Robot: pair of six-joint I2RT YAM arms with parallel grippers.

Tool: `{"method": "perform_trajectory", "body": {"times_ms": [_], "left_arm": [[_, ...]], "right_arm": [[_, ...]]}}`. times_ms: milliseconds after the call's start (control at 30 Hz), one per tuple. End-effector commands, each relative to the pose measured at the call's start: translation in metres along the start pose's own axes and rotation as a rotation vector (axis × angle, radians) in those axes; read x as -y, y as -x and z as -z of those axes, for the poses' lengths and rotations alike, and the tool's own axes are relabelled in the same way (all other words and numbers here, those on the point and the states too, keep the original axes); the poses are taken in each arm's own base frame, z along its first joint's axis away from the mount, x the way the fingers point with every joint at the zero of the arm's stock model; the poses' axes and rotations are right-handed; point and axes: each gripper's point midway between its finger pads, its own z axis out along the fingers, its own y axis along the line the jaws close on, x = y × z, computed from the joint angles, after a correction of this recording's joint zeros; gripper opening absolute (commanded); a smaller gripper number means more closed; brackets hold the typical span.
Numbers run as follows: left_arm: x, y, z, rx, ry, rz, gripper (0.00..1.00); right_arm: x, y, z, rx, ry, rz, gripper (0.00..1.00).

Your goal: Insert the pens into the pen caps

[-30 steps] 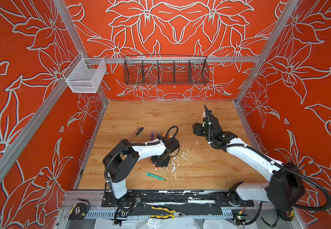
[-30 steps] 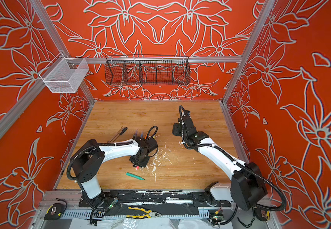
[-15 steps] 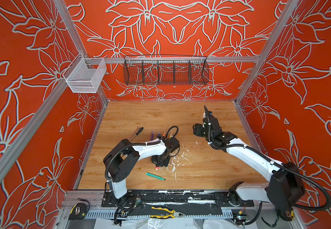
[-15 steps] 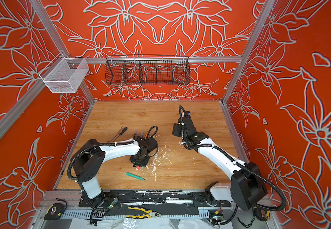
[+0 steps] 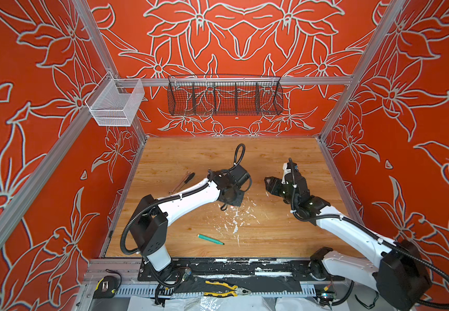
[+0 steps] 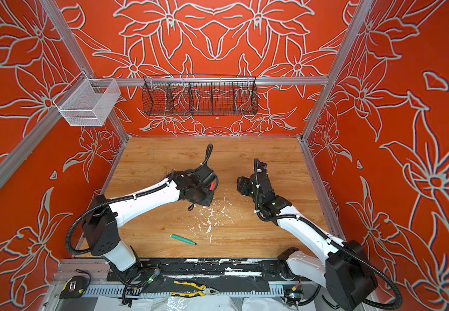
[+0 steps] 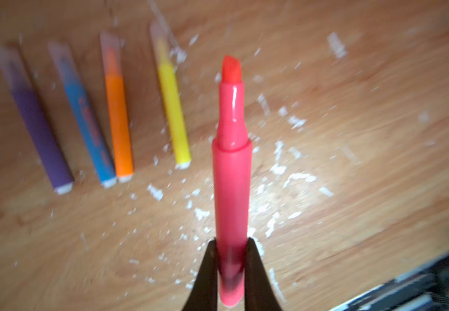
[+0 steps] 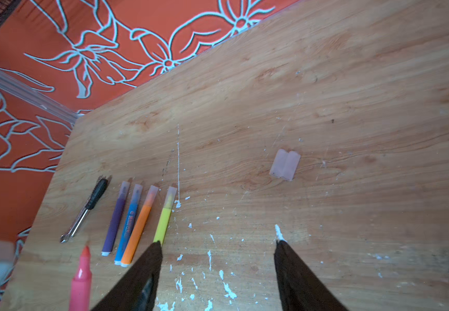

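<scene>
L gripper (image 7: 230, 250) pinches pink-red pen (image 7: 231, 175) at rear end, tip bare. R gripper (image 8: 218, 243) spread, empty. Advise: R takes loose cap (image 8: 278, 163) square, opening toward tip, axes aligned.

walls (image 5: 244, 40): orange-red, white flower outlines | floor (image 5: 191, 156): light wood | back: black wire basket (image 5: 224, 97) | left: white mesh basket (image 5: 115, 103)

Both top views: high above front edge, facing down and back, far off, whole table (image 5: 191, 156) shared. Left wrist view: close, looking along pink pen (image 7: 231, 175). Right wrist view: farther off; both wrist views share pen row (image 8: 138, 229).
</scene>
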Motion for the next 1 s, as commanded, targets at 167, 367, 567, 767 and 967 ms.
{"method": "perform_trajectory", "body": {"times_ms": [167,367,567,767,967], "left_arm": [[0.039,0.059,0.010,0.252,-0.164,-0.156,0.05],[0.037,0.048,0.005,0.316,-0.204,-0.178,0.05],[0.041,0.038,0.013,0.322,-0.241,-0.201,0.07],[0.038,0.039,0.004,0.311,-0.220,-0.197,0.06],[0.035,0.039,-0.005,0.284,-0.190,-0.193,0.05]], "right_arm": [[-0.070,-0.005,-0.003,-0.043,0.426,-0.152,0.61],[-0.081,-0.011,-0.007,-0.065,0.521,-0.197,0.61],[-0.086,-0.017,-0.016,-0.094,0.566,-0.244,0.56],[-0.085,-0.018,-0.016,-0.103,0.558,-0.249,0.55],[-0.089,-0.019,-0.014,-0.122,0.579,-0.266,0.39]]}}
